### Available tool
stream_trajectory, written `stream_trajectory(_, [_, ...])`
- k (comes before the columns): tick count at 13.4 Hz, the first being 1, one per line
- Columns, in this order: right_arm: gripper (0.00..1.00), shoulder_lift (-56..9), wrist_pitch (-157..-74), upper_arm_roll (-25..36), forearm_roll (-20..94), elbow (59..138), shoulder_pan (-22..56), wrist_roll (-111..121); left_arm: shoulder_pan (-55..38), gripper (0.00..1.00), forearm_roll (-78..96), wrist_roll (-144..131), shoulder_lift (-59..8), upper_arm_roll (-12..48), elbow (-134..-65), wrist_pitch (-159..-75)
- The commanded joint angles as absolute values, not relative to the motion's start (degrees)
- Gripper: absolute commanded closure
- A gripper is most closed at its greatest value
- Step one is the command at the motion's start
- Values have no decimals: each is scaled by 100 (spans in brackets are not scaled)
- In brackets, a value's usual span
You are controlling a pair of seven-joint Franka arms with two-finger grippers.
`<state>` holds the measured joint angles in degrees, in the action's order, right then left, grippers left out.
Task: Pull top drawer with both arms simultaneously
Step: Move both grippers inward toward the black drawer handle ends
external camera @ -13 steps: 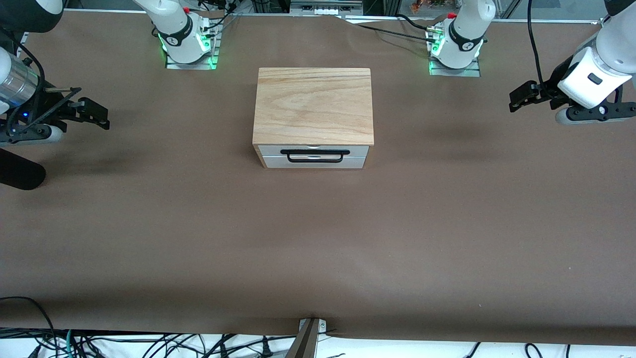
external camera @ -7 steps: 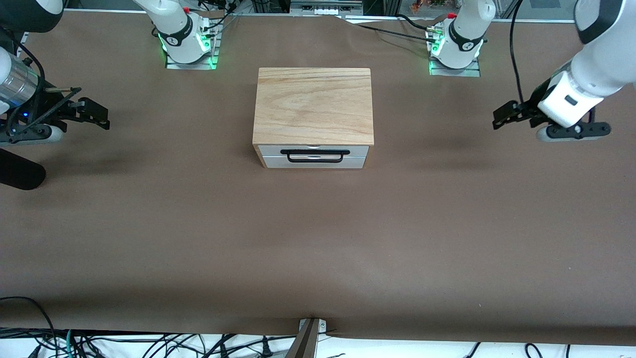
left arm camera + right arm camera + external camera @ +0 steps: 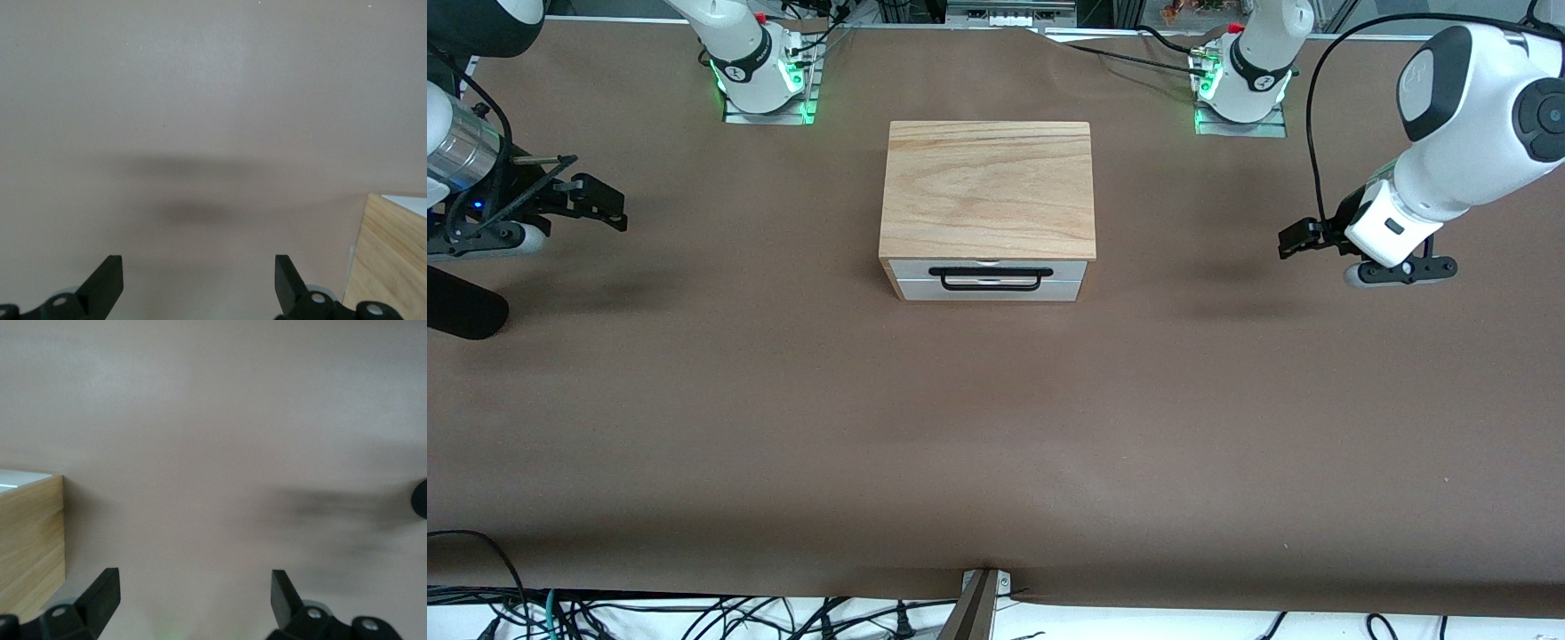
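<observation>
The cabinet (image 3: 987, 187) with a light wood top stands mid-table. Its top drawer (image 3: 1063, 270) is shut: a white front panel with a long black bar handle (image 3: 984, 278), facing the front camera. A second white panel (image 3: 987, 292) sits below it. My left gripper (image 3: 1294, 242) is open and empty over bare table toward the left arm's end, well apart from the cabinet. My right gripper (image 3: 609, 206) is open and empty over the table toward the right arm's end. The left wrist view shows open fingers (image 3: 107, 283) and the cabinet's wood side (image 3: 393, 260). The right wrist view shows open fingers (image 3: 100, 595) and the cabinet's side (image 3: 30, 547).
Brown paper covers the table (image 3: 996, 427). Both arm bases (image 3: 760, 80) (image 3: 1240, 84) glow green near the cabinet's back. A black rounded object (image 3: 463, 311) lies at the right arm's end. Cables (image 3: 694, 613) run along the table's near edge.
My left arm has swung down and inward, bringing its gripper lower and closer to the cabinet. My right gripper has barely moved. The drawer stays shut.
</observation>
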<state>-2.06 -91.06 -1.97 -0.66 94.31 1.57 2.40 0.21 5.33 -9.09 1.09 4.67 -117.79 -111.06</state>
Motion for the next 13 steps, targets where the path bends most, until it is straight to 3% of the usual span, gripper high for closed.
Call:
stream_trajectory(1, [0,-351,-8912,-220,384,9316,324,281,-70,0,659,-914,-52,492,-12066,-11643])
stream_trajectory(4, [0,-763,-8973,-220,1184,9299,527,273,-175,0,1990,-617,-236,501,-12313,-12180])
stream_trajectory(6, [0,-1105,-8939,-202,2323,9299,527,281,-211,0,2703,32,-447,579,-12357,-12427])
stream_trajectory(13, [0,-2557,-9095,-220,5066,9614,756,1719,-614,0,6708,2448,-1282,668,-12340,-12480])
